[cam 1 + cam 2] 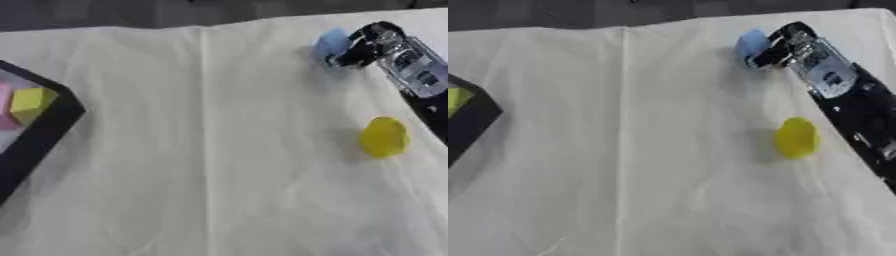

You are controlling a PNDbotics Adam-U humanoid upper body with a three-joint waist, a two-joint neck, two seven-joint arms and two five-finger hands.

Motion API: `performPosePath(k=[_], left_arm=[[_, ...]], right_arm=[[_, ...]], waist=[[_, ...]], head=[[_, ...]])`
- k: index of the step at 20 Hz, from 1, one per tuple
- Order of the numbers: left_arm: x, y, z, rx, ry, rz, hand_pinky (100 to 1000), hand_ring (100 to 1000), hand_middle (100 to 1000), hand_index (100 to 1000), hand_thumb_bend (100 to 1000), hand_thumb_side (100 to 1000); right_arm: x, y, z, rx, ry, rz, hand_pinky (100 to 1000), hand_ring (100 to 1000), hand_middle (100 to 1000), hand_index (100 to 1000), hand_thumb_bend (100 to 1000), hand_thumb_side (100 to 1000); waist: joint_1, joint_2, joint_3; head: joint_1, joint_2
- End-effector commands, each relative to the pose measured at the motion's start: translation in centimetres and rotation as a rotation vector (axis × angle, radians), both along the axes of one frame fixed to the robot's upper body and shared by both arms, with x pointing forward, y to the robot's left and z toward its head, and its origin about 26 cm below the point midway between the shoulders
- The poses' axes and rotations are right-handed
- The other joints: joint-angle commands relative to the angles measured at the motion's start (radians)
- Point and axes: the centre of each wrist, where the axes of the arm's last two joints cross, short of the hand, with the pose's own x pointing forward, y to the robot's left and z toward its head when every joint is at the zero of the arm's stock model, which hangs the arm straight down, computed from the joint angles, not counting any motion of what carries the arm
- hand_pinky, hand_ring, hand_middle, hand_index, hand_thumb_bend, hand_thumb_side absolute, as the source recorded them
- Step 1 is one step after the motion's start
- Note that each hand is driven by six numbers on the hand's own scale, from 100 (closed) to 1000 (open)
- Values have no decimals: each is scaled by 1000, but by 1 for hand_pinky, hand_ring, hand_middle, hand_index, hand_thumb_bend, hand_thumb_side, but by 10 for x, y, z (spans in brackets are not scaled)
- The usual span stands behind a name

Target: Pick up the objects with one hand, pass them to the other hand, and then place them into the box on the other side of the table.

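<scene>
At about nine o'clock of the left eye view sits the black box [48,131], cut by the left edge, and inside it lie a yellow block [31,103] and, just beside it on the left, a pink piece [4,107]. The table is covered by a pale cream cloth [201,165] with a long fold line running from top to bottom. At about three o'clock a round yellow object [383,137] lies alone on the cloth, well apart from the box. The right hand [785,46] is at about one o'clock, and its black and silver arm comes in from the right edge and goes up diagonally toward the far side of the table. The fingers are curled around a light blue object [752,43], which shows on the left side of the hand, near the far edge of the cloth. Its exact shape I cannot tell, because the fingers cover part of it.
</scene>
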Motion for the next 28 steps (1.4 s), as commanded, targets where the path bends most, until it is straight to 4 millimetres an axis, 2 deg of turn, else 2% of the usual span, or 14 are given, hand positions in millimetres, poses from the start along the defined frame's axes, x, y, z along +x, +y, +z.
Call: performPosePath(k=[1,10,19,28], left_arm=[[-1,5,6,3,-18,11,724,651,586,700,100,443],[-1,8,4,4,-11,18,725,651,586,700,100,442],[-2,11,2,3,-5,30,726,651,587,700,100,439],[-3,13,3,6,-9,36,726,650,587,700,100,432]], right_arm=[[-9,-3,21,-11,-52,7,662,547,482,561,398,100],[-25,8,33,-57,-83,72,665,543,482,563,406,100],[-52,26,47,-72,-129,196,660,524,475,557,389,100],[-87,59,57,0,-231,337,648,507,469,550,360,100]], waist=[[-8,-21,-3],[-5,-37,-15],[2,-51,-28],[6,-65,-33]], head=[[5,6],[8,17],[19,31],[24,39]])
